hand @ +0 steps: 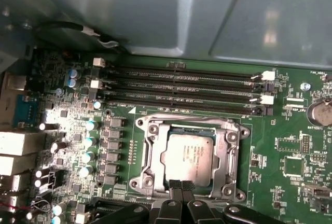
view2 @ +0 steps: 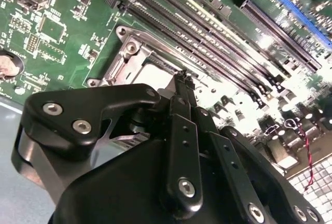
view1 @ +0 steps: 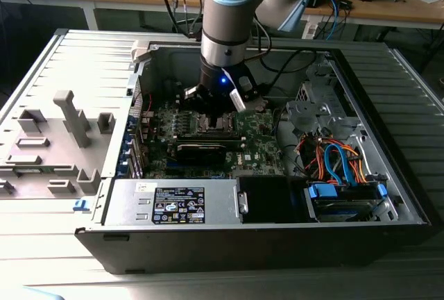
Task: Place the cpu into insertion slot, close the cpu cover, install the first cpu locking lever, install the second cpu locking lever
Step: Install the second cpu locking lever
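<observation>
The cpu lies with its silvery top up in the insertion slot on the green motherboard. Flat over it rests the cpu cover, the chip showing through its window. How the locking levers stand I cannot tell. My gripper is shut with nothing between its fingers, its tips at the edge of the socket, just beside the chip. In the second wrist view the gripper points down at the same edge, with the cpu just beyond it. In the exterior view the gripper hangs low inside the computer case.
Long memory slots run along one side of the socket. A black card lies nearer the front, and the power supply and a tangle of cables fill the front and right. A grey fixture sits at the exterior view's left.
</observation>
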Controlling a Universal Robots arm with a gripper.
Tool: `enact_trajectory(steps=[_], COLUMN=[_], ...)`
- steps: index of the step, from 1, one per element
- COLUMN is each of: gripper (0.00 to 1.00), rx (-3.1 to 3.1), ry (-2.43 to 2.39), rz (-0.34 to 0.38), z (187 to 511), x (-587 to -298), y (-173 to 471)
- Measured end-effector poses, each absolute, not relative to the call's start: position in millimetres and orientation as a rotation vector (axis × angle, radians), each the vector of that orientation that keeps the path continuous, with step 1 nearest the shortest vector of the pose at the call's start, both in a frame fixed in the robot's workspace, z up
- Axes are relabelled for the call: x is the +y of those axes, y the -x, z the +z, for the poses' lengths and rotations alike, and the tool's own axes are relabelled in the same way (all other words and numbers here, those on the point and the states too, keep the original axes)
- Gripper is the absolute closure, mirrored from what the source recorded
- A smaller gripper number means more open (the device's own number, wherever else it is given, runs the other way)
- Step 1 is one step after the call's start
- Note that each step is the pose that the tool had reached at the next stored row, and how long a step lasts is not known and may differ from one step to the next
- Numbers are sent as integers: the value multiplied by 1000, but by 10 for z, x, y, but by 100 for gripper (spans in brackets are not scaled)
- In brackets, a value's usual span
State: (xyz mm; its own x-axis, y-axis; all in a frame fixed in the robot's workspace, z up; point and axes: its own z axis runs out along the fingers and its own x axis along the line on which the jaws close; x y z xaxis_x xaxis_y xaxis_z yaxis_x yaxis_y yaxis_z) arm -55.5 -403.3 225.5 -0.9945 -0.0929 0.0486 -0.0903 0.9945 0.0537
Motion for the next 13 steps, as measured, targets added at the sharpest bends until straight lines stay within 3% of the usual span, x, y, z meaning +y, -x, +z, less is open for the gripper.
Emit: enact_trajectory(steps=[13], gripper=[89], rx=[-3075], ry=[-141], rz=[-71], z=[2272], x=[-3999], y=[506])
